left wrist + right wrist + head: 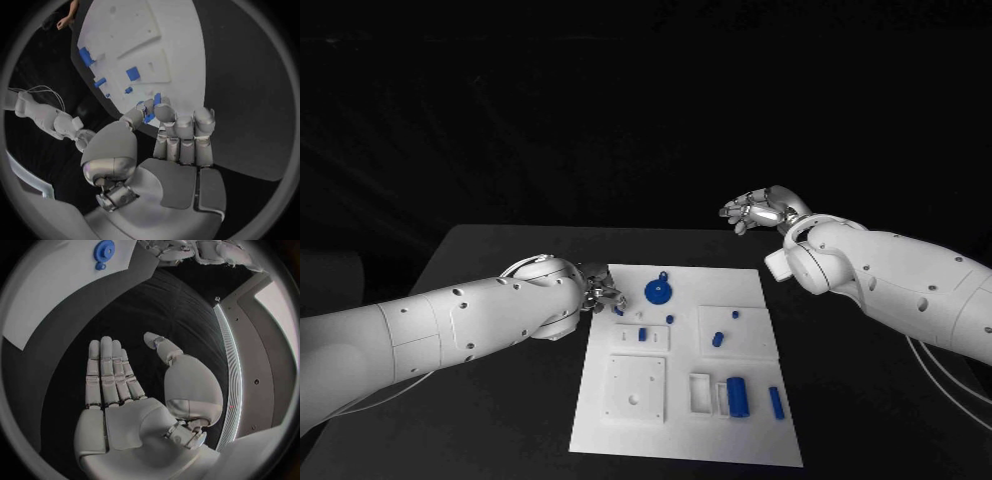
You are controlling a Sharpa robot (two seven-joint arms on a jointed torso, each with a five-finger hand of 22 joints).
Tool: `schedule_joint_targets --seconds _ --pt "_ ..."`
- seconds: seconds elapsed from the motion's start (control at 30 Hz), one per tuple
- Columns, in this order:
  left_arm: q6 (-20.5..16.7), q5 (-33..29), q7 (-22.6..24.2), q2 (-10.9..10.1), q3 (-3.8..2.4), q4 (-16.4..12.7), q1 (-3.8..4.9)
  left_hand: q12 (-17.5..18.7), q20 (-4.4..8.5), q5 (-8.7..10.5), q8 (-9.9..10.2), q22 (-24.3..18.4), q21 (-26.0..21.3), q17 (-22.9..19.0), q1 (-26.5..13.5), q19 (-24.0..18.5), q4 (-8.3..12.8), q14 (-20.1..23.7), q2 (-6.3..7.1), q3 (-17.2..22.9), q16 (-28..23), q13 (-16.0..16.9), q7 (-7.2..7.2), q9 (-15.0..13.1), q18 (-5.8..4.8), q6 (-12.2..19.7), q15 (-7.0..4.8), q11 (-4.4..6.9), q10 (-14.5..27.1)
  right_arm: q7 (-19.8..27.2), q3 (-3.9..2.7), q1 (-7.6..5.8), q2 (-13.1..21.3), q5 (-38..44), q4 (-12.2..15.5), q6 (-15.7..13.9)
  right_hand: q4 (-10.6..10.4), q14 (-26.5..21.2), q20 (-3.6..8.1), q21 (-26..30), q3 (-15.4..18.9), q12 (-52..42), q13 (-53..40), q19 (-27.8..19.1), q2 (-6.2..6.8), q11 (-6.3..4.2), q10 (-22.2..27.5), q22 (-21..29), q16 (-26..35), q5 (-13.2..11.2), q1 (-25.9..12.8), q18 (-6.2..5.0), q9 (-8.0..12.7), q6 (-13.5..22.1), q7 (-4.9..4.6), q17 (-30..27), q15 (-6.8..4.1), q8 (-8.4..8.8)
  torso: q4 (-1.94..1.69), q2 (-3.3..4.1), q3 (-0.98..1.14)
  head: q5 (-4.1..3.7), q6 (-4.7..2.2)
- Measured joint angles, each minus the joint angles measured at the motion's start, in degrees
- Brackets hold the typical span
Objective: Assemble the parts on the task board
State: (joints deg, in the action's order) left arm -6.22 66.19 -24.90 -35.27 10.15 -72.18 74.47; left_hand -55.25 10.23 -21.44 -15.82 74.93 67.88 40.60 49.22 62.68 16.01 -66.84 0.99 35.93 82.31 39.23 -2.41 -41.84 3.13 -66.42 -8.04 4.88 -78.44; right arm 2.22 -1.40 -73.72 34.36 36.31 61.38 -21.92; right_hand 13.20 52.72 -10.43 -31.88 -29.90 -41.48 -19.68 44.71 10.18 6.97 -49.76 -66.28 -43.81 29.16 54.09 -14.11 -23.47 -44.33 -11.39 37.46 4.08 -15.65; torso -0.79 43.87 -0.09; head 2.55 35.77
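Note:
The white task board (762,440) (175,30) (50,295) lies mid-table. A round blue part (659,292) (104,250) sits near its far edge. Small blue parts (718,339) and two upright blue pieces (736,395) stand further in. My left hand (599,290) (169,135) hovers at the board's far left edge, fingers curled. Its thumb and a finger pinch a small blue peg (154,102). My right hand (762,210) (119,385) hangs off the board, beyond its far right corner. Its fingers are stretched flat, the thumb apart, and it holds nothing.
Raised white blocks (635,388) and recessed squares (736,330) cover the board. Black tabletop (488,420) surrounds it on all sides. The table's far edge (617,228) runs behind my left hand.

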Motion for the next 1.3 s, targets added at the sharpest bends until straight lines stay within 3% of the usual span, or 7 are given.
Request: schedule_joint_targets --seconds 0.17,0.3,0.53,0.8,1.0,1.13,1.3 --pt "0.8 0.8 -0.9 -0.6 0.35 -1.8 -0.01 0.0 0.84 3.01 0.0 0.0 1.6 0.1 -0.4 2.3 0.0 -0.5 -0.4 0.0 -0.9 0.0 0.57 0.1 -0.09 0.2 -0.37 0.63 0.1 0.0 -0.01 0.07 0.1 0.0 0.0 0.0 0.0 0.0 -0.07 0.2 0.0 0.0 0.0 -0.1 0.0 0.0 0.0 0.0 0.0 0.0 0.0 0.0 0.0 0.0 -0.02 0.0 0.0 0.01 0.03 0.0 0.01 0.01 0.15" --pt "1.3 0.9 -1.4 -0.9 0.5 -2.7 -0.04 0.3 1.1 3.53 0.0 0.0 1.7 0.1 -0.5 2.7 0.0 -0.8 -0.54 -0.1 -1.4 0.0 0.73 0.5 -0.17 0.1 -0.62 0.78 0.0 0.0 -0.01 0.14 0.1 0.0 0.0 0.0 0.0 0.0 -0.21 0.2 0.0 -0.2 0.1 -0.2 0.0 0.0 0.0 0.0 0.0 0.0 0.0 0.0 0.0 0.0 -0.02 0.0 0.0 0.01 0.04 0.01 0.01 0.02 0.24" --pt "2.5 0.1 -1.9 -1.5 0.84 -3.6 -0.05 4.8 1.81 7.44 0.0 -1.7 0.4 -1.1 -1.1 5.3 -1.0 -1.5 -1.14 0.8 -6.6 -2.0 1.66 0.5 -0.51 0.8 -1.27 1.35 0.3 0.0 -0.01 0.27 0.2 0.0 0.0 0.0 0.0 0.0 -0.21 0.2 0.0 -0.2 0.2 -0.2 0.0 0.0 0.0 0.0 0.0 0.4 0.0 0.0 0.1 0.0 -0.02 0.0 0.0 0.01 0.02 0.01 0.04 -0.08 0.42" --pt "3.1 -0.8 -2.3 -1.9 1.08 -4.3 -0.07 6.8 2.27 7.96 0.0 -4.3 -1.6 -1.0 -1.1 7.2 -1.2 -2.6 -1.14 0.6 -9.1 -2.9 2.01 0.5 -0.64 0.6 -1.4 1.0 -0.4 0.0 -0.01 0.36 0.2 0.0 0.0 0.0 0.0 0.0 -0.21 0.2 0.0 -0.2 0.2 -0.2 0.0 0.0 0.0 0.0 0.0 0.6 0.0 0.0 0.1 0.0 -0.01 0.0 0.0 0.02 0.01 0.01 0.04 -0.05 0.51" --pt "3.0 -1.0 -2.3 -2.0 1.52 -5.1 -0.09 6.3 3.7 2.37 0.0 -3.7 -0.4 0.7 -1.2 9.0 -1.0 -3.3 -1.22 0.3 -8.4 -2.0 1.8 0.5 -2.03 0.0 -1.48 0.87 -0.9 0.0 -0.01 0.45 0.2 0.0 -0.1 0.0 0.0 0.0 -0.21 0.2 0.0 -0.2 0.3 -0.2 0.0 0.0 0.0 0.0 0.0 0.8 0.0 0.0 0.0 0.0 0.0 0.0 0.0 0.02 0.02 0.01 0.02 -0.03 0.63" --pt "2.7 -1.1 -2.2 -2.2 2.13 -5.4 -0.1 5.8 3.71 -0.3 0.0 -3.2 0.6 1.6 -1.6 9.1 -0.7 -3.5 -1.58 0.0 -8.0 -1.3 1.71 0.5 -2.03 -0.1 -1.46 0.98 -1.0 0.0 -0.01 0.53 0.2 0.0 -0.1 0.0 0.0 0.0 -0.21 0.2 0.0 -0.2 0.3 -0.2 0.0 0.0 0.0 0.0 0.0 0.9 0.0 0.0 0.1 0.0 0.0 0.0 0.0 0.02 0.02 0.02 0.02 0.02 0.73" --pt "1.8 -1.1 -2.1 -2.5 2.57 -5.8 -0.06 5.2 3.69 -1.5 0.0 -2.9 1.2 2.3 -2.0 9.2 -0.6 -3.5 -1.97 -0.1 -7.7 -0.7 1.73 0.5 -2.04 -0.3 -1.45 0.96 -1.2 0.0 -0.01 0.53 0.3 0.0 -0.1 0.0 0.0 0.0 -0.2 0.2 0.0 -0.3 0.4 -0.2 0.0 0.0 0.0 0.0 0.0 1.0 0.0 0.0 0.1 0.0 0.01 0.0 0.0 0.02 0.0 0.02 0.02 0.07 0.83"
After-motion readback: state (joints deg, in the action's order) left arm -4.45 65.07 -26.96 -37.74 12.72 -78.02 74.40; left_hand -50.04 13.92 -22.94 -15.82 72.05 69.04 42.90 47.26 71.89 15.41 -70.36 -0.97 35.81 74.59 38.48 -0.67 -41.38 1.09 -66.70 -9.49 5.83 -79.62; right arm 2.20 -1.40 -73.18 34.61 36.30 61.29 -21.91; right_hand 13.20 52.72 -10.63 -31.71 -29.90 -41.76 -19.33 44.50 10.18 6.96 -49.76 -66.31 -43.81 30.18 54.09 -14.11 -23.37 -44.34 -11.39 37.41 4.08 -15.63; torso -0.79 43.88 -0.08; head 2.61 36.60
